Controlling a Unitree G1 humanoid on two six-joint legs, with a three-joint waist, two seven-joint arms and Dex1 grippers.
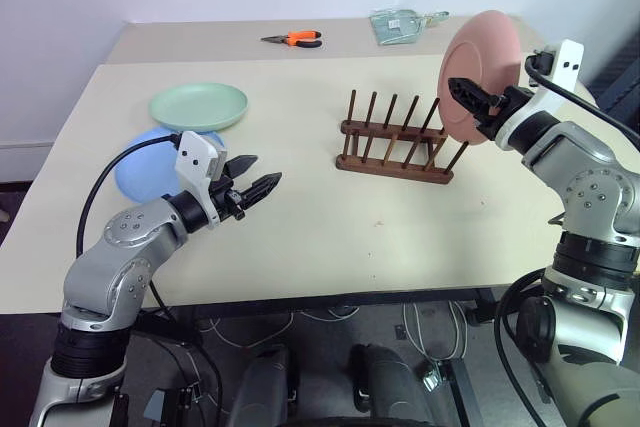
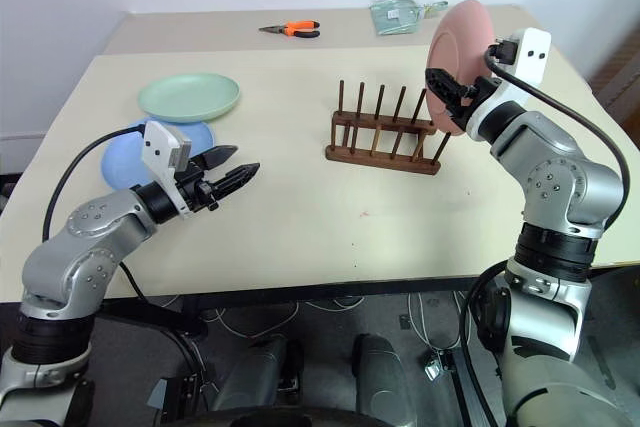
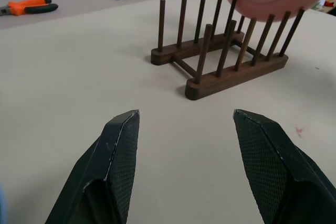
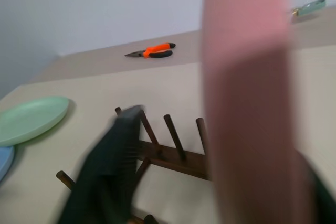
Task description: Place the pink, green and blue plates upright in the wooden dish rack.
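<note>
The pink plate (image 1: 482, 57) stands upright on edge at the right end of the wooden dish rack (image 1: 392, 159), its lower rim down among the last pegs. My right gripper (image 1: 465, 92) is around the plate's right rim. In the right wrist view its fingers (image 4: 118, 150) stand apart from the plate (image 4: 247, 103), so it is open. The green plate (image 1: 198, 105) lies flat at the table's left, overlapping the blue plate (image 1: 140, 172). My left gripper (image 1: 266, 169) hovers open and empty over the table, just right of the blue plate and pointing toward the rack (image 3: 220, 61).
Orange-handled pliers (image 1: 295, 39) and a clear bag (image 1: 398, 25) lie on the far table behind. The rack's remaining slots (image 2: 370, 112) to the left of the pink plate hold nothing. The table's front edge (image 1: 300, 297) runs close below my left arm.
</note>
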